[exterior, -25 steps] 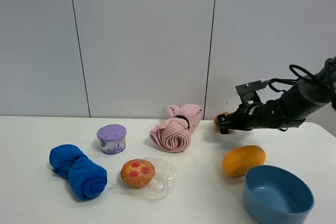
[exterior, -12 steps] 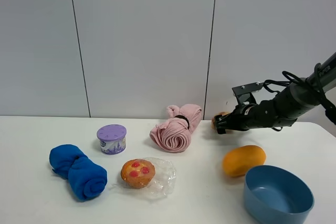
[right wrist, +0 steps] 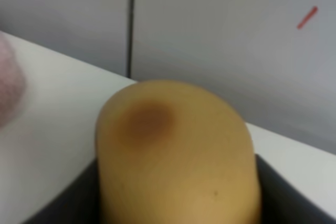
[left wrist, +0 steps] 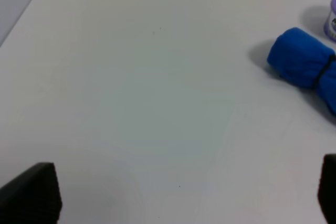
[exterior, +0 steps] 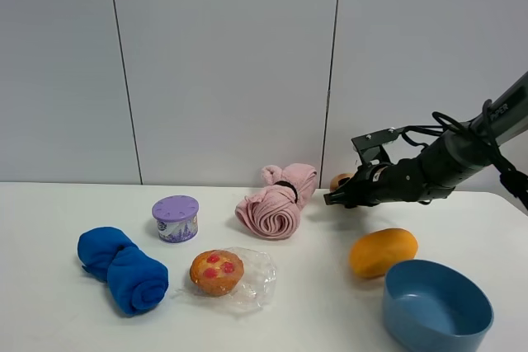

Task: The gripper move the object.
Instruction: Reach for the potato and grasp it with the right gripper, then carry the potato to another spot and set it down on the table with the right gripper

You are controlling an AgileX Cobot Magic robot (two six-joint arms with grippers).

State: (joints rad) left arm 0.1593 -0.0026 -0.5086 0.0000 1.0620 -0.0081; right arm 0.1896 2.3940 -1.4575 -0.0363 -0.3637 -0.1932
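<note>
The tan potato-like object (exterior: 339, 180) with a brown spot is held in my right gripper (exterior: 344, 193), just above the table at the back right, close to the pink cloth. In the right wrist view the object (right wrist: 176, 156) fills the frame between the dark fingers (right wrist: 283, 195). My left gripper (left wrist: 178, 203) is open and empty over bare table; only its fingertips (left wrist: 31, 192) show, and it is out of the exterior high view.
A pink rolled cloth (exterior: 276, 201) lies left of the right gripper. An orange oval (exterior: 382, 251) and a blue bowl (exterior: 437, 309) are at the front right. A muffin on plastic (exterior: 217, 272), a purple cup (exterior: 175, 218) and a blue rolled towel (exterior: 122, 269) (left wrist: 304, 64) lie to the left.
My right gripper has moved left toward the pink cloth and closed on the object. Nothing else has moved.
</note>
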